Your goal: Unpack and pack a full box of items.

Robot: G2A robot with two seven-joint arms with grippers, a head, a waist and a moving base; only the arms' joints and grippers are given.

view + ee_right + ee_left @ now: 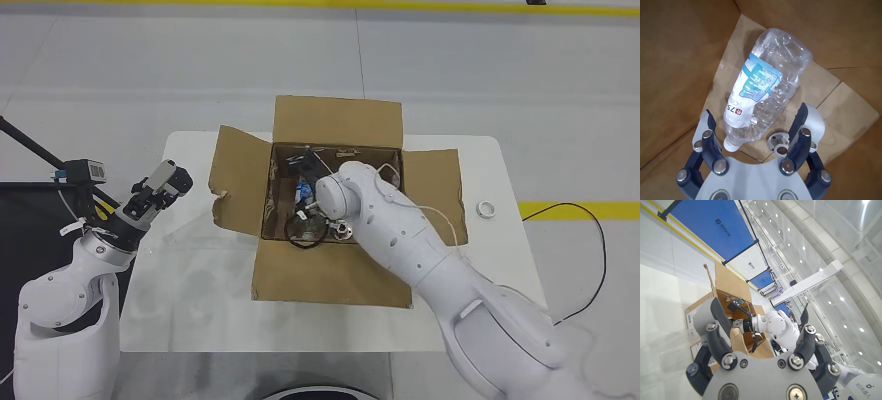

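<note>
The white table carries 1 open cardboard box at its middle, its 4 flaps spread outward over the tabletop. 1 small white ring lies flat near the table's right edge, apart from the box.

Matt cardboard box, crinkled clear plastic bottle, shiny metal flange.

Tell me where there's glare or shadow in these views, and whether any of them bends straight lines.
Top view: even light, the cardboard box darker inside than the white table. Left wrist view: ceiling lamps flare as bright dots, and the roof beams bow. Right wrist view: highlights glint on the crumpled plastic bottle and the metal flange.
</note>
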